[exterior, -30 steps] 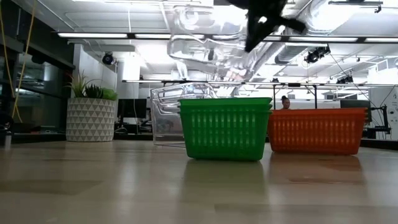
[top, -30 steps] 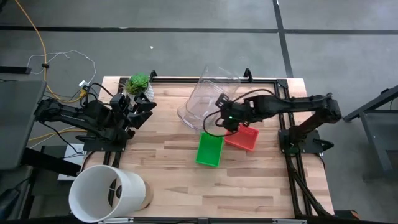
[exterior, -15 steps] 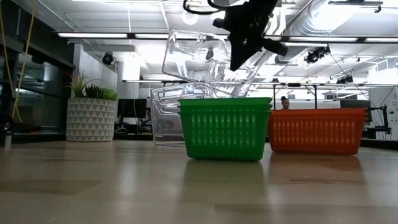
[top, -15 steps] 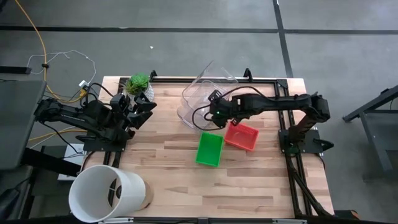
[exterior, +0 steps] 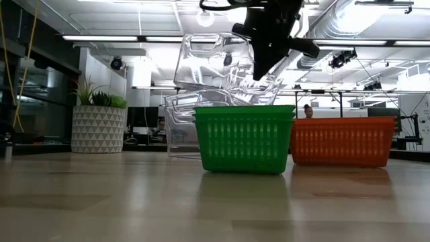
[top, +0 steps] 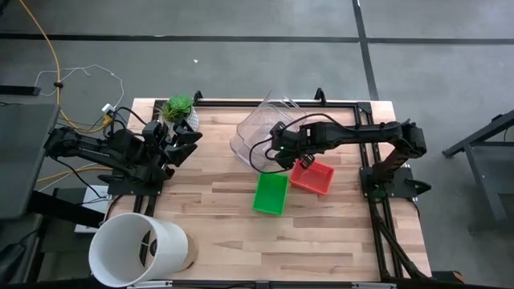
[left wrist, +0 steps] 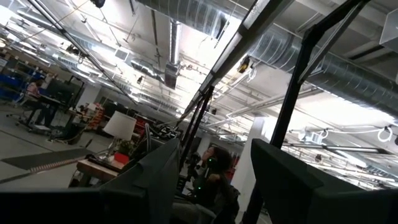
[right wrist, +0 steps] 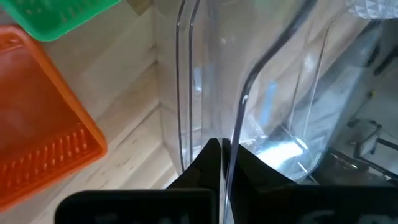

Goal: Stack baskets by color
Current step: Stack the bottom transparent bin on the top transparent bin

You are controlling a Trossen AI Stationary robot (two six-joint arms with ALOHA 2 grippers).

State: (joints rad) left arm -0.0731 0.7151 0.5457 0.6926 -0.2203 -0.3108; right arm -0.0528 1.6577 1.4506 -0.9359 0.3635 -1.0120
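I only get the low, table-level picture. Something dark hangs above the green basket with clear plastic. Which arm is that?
Observer: The right arm. Its right hand is shut on one wall of the clear bin.
Visitor: And the other arm?
Observer: The left hand is open and empty, parked beside the potted plant at the table's left edge.
Visitor: Anything else I miss?
Observer: A big white bucket at the table's corner on the left arm's side.

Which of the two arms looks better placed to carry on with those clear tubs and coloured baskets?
The right gripper: it grips the clear bin beside the red basket and green basket. The left gripper waits open at the table's left edge.
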